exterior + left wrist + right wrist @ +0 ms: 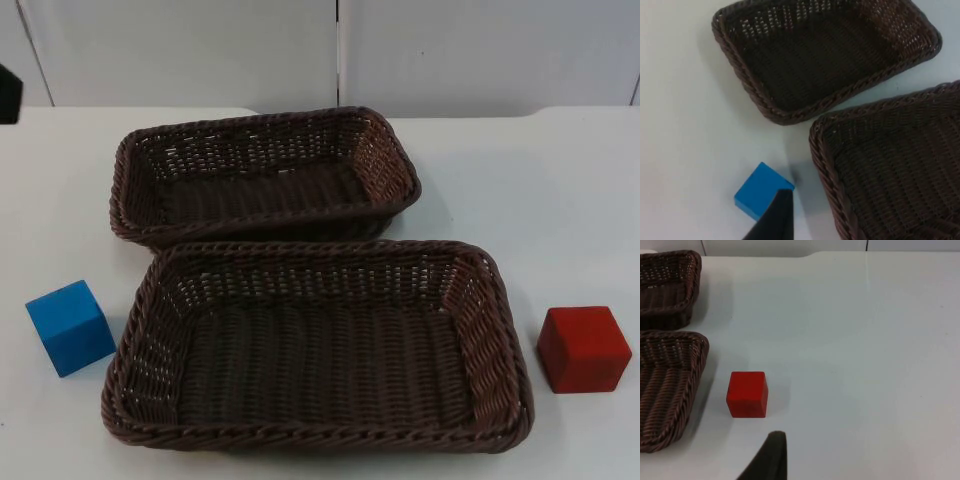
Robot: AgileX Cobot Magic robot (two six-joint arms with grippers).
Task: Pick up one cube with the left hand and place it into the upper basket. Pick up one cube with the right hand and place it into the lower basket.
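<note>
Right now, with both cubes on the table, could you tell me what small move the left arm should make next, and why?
Probably lower the left gripper onto the blue cube: it lies on the table beside the lower basket, the open left gripper is still well above it, and the upper basket holds nothing.

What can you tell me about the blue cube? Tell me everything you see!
The blue cube is a plain, solid-looking block, bright blue with a matte finish and no marks. It sits flat on the white table, turned a little so one corner points toward the camera. It lies just left of the lower basket, close to its rim but not touching. Nothing holds it; in the left wrist view a black fingertip stands in front of it.
</note>
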